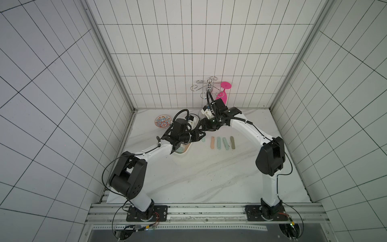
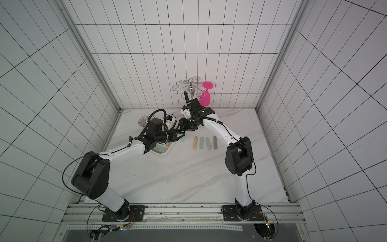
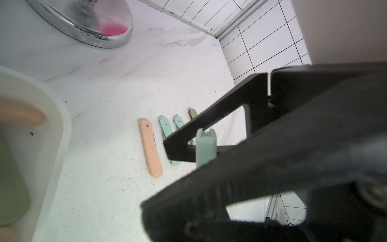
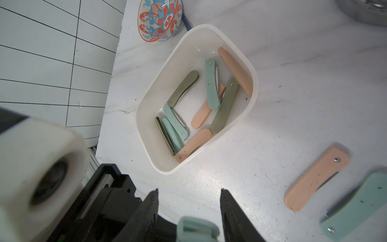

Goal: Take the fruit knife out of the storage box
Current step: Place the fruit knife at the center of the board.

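Knife [image 3: 205,146], teal and folded, is out of the box [image 4: 139,125], pinched in our left gripper [image 1: 200,136] above the table, between the box and a row of four knives [image 1: 218,143]. Our right gripper [image 4: 188,190] is spread, one finger on each side of the knife's free end; we cannot tell whether they touch it. More folded knives [image 4: 212,83] lie in the box, and a patterned bowl [image 4: 159,18] stands just beside it.

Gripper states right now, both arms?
left gripper: closed on the mint-green fruit knife.
right gripper: open, straddling that knife's free end; whether it touches the knife cannot be told.
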You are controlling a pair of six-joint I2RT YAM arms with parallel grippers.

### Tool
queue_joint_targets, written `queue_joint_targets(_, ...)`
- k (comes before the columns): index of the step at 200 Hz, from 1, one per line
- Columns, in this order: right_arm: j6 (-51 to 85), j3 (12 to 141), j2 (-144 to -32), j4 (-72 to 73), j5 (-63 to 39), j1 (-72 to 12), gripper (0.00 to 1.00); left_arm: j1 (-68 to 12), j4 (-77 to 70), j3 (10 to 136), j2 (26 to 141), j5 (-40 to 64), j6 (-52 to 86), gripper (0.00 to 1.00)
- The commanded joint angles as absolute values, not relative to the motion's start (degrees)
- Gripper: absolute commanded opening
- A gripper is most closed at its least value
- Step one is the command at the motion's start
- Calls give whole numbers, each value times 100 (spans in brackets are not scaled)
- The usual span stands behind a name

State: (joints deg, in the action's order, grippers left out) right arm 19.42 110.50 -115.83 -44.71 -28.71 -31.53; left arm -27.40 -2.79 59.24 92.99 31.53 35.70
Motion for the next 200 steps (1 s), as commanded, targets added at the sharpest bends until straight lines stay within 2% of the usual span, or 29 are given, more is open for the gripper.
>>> queue_joint_targets(1,1798,10786,-11267,-4592,-2533,-3186,50,-2689,-474,5943,9279,3076,3593,0)
queue_joint_targets(34,1809,10760,-11279,-4597,-2604,-3195,44,-2681,-478,5915,9291,3102,3586,0)
queue_joint_targets(53,1828,10767,-11302,-4590,-2616,-3212,37,-2676,-497,5924,9311,3129,3595,0)
queue_joint_targets(92,1845,10844,-11441,-4597,-2636,-3244,36,-2672,-497,5932,9301,3166,3577,0)
queue_joint_targets(122,1854,10881,-11474,-4593,-2638,-3253,10,-2663,-461,5919,9285,3173,3560,0)
queue_joint_targets(139,1854,10878,-11470,-4593,-2590,-3260,1,-2650,-416,5916,9259,3158,3529,0)
queue_joint_targets(156,1844,10891,-11470,-4631,-2510,-3260,0,-2624,-391,5891,9219,3115,3524,13)
queue_joint_targets(171,1819,10929,-11483,-4694,-2420,-3246,0,-2585,-359,5863,9193,3077,3516,30)
queue_joint_targets(200,1837,11070,-11580,-4871,-2222,-3202,0,-2516,-132,5881,9104,2896,3413,46)
